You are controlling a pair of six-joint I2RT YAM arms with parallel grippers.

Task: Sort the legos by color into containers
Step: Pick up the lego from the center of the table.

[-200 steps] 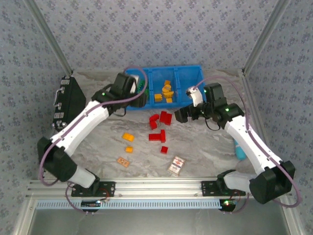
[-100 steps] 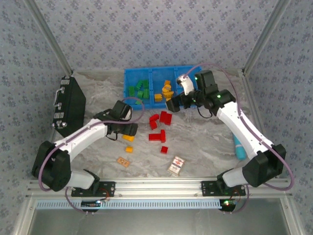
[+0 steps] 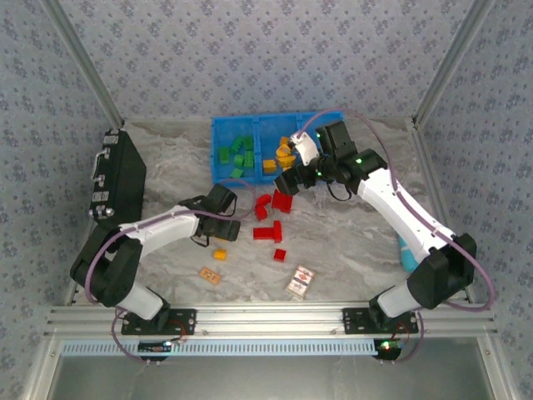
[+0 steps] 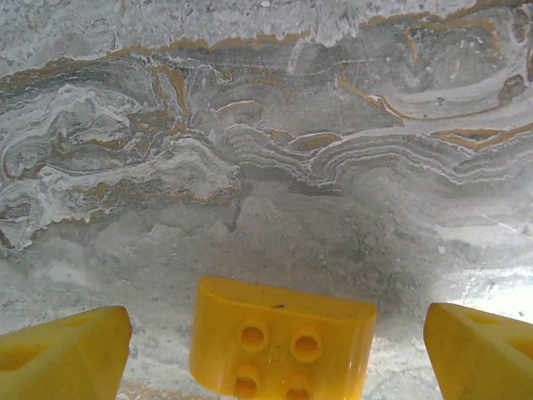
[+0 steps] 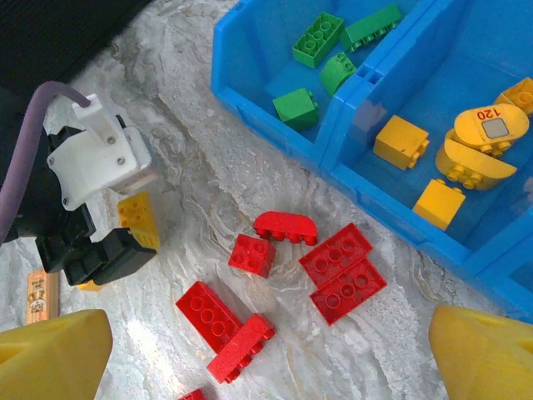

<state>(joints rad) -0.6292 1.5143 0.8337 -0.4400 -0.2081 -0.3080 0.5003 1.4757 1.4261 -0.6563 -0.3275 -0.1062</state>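
Now left tool spread, orange brick centred in gap; right tool spread too.

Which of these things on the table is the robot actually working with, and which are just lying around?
Part of the job: loose red bricks; loose orange brick; green bricks and orange bricks already sorted; the blue bin holding them.

Just lying about: black box; red-and-white card; tan tile; light blue object at the table's right edge.

legos in bin, others before it (loose)
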